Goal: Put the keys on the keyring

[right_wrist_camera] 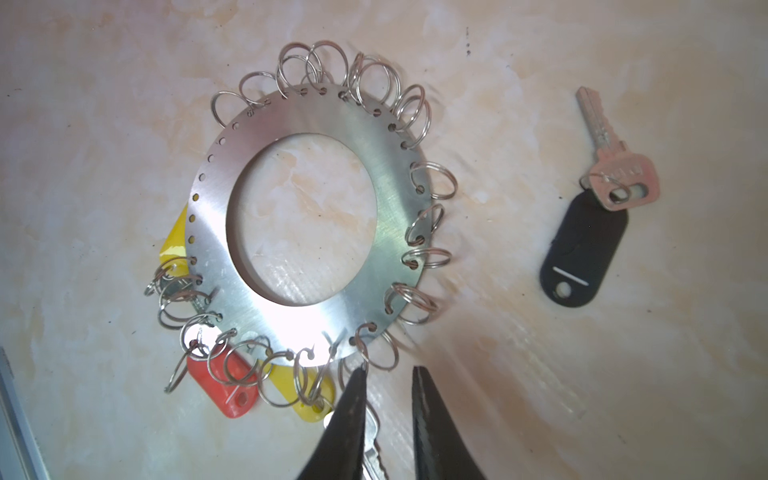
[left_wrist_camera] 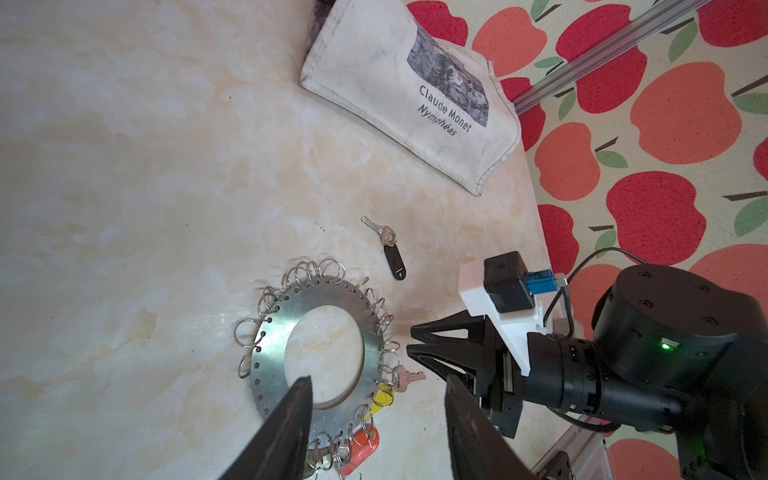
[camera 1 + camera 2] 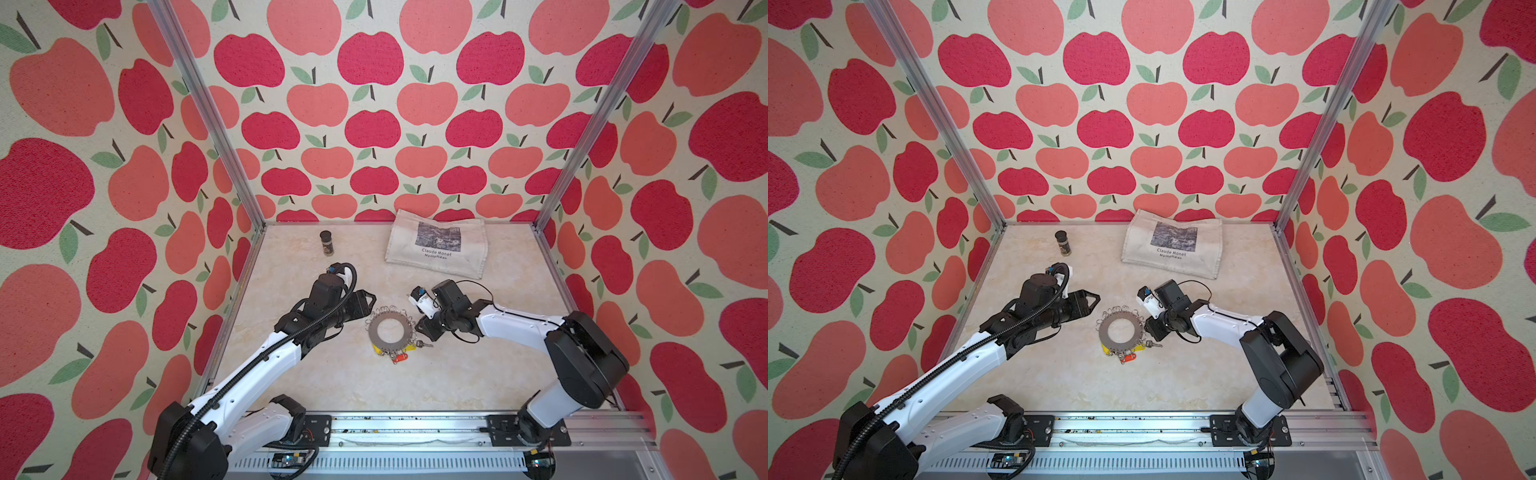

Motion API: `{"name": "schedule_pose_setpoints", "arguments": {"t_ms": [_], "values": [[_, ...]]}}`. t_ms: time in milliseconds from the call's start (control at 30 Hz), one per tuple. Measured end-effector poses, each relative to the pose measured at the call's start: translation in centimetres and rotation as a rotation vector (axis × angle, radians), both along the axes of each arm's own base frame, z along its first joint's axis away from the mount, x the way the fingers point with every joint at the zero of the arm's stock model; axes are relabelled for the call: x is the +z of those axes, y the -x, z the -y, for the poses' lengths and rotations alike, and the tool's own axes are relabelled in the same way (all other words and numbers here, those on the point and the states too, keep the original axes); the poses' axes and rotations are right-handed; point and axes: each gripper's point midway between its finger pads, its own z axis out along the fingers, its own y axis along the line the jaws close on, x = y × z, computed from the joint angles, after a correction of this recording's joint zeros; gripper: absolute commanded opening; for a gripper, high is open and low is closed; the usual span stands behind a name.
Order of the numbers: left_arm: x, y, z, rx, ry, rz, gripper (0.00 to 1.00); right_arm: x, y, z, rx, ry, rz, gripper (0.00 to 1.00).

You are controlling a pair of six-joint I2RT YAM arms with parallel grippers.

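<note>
The keyring (image 3: 376,332) (image 3: 1108,332) (image 2: 272,332) (image 1: 386,166), a flat grey metal disc rimmed with wire rings, lies mid-table. The keys (image 2: 394,258) (image 1: 582,249), a silver key on a black oval tag, lie flat on the table beside the disc, apart from it; in both top views my right wrist hides them. My right gripper (image 3: 419,327) (image 3: 1147,323) (image 1: 388,369) is at the disc's rim, jaws narrowly open and empty, one fingertip (image 1: 358,376) against a wire ring. My left gripper (image 3: 371,297) (image 3: 1096,297) (image 2: 378,380) hovers open and empty at the disc's far-left side.
A red tag (image 3: 401,357) (image 1: 226,386), yellow tags (image 1: 307,390) and a small silver key (image 3: 426,343) hang on the disc's near rim. A cream tote bag (image 3: 436,249) and a dark spice jar (image 3: 327,242) stand at the back. Aluminium posts (image 3: 208,116) frame the corners.
</note>
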Motion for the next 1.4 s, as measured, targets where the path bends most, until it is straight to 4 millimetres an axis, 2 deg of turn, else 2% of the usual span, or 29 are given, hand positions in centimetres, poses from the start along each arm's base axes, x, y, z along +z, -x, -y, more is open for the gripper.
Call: {"name": "schedule_pose_setpoints", "arguments": {"t_ms": [600, 633, 733, 933, 1033, 1167, 1267, 1400], "values": [[-0.3, 0.1, -0.3, 0.007, -0.002, -0.004, 0.54, -2.1, 0.9, -0.4, 0.134, 0.073, 0.052, 0.19], [-0.3, 0.1, -0.3, 0.007, -0.002, -0.003, 0.54, -2.3, 1.1, -0.4, 0.142, 0.078, 0.050, 0.16], [-0.3, 0.1, -0.4, 0.009, -0.002, -0.004, 0.54, -2.7, 1.3, -0.5, 0.164, 0.087, 0.052, 0.00], [0.1, 0.0, -0.6, 0.014, 0.003, 0.005, 0.54, -2.0, 1.3, -1.0, 0.176, 0.068, 0.080, 0.00], [0.3, 0.1, -0.6, 0.015, 0.006, 0.011, 0.54, -0.8, 1.5, -0.6, 0.174, 0.054, 0.104, 0.00], [0.3, 0.1, -0.6, 0.014, 0.007, 0.013, 0.54, 2.2, 1.7, -0.6, 0.175, 0.009, 0.153, 0.00], [0.3, 0.1, -0.5, 0.011, 0.006, 0.014, 0.54, 5.1, 2.4, -0.8, 0.192, -0.041, 0.191, 0.00], [1.1, 0.5, 0.4, -0.033, 0.003, 0.039, 0.54, 10.2, 3.0, -1.1, 0.215, -0.117, 0.254, 0.00]]}}
